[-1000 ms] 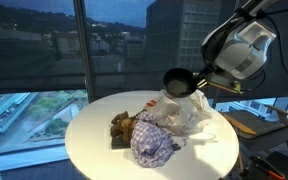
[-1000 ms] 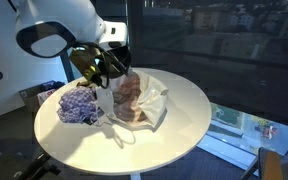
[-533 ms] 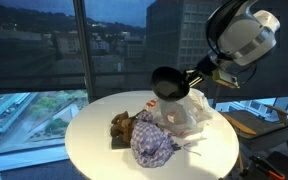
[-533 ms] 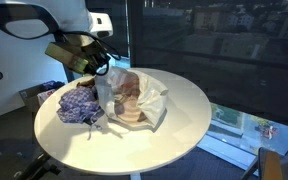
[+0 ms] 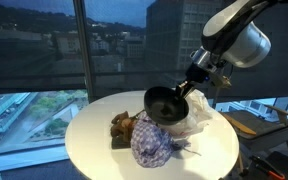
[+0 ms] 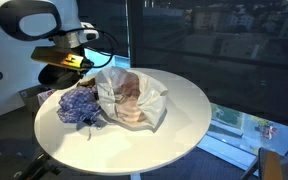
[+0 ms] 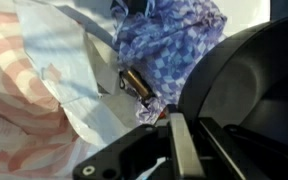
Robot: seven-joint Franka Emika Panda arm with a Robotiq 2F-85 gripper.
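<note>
The jaws are closed on the rim of a black bowl (image 5: 164, 103), which hangs tilted just ahead of and below them, clear of the round white worktop (image 5: 89, 135). Below the jaws, under the bowl, lies a blue checked cloth (image 5: 154, 143). A crumpled white plastic bag (image 5: 196, 115) touches the cloth on the side nearer the jaws, and a small brown object (image 5: 122, 125) sits on the farther side.

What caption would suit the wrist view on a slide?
Black bowl, gripped by its rim, over a blue patterned cloth and a white plastic bag.
</note>
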